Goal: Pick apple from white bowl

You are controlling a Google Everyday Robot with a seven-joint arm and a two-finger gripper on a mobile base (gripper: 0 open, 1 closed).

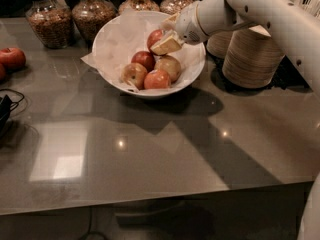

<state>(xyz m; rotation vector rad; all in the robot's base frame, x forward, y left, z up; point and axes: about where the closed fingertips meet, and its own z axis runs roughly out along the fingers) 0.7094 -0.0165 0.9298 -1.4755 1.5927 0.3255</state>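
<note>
The white bowl, lined with crumpled white paper, stands at the back centre of the grey table. Several apples lie in it. My gripper reaches into the bowl from the right, with its tan fingers above and below the red apple at the back of the pile. It is shut on that apple. The fingers hide the apple's right side. Below it sit a darker red apple and a pale apple.
Two more apples rest at the bowl's front. A loose red apple lies at the far left. Glass jars line the back edge, tan bowl stacks stand to the right, and a black cable lies at the left.
</note>
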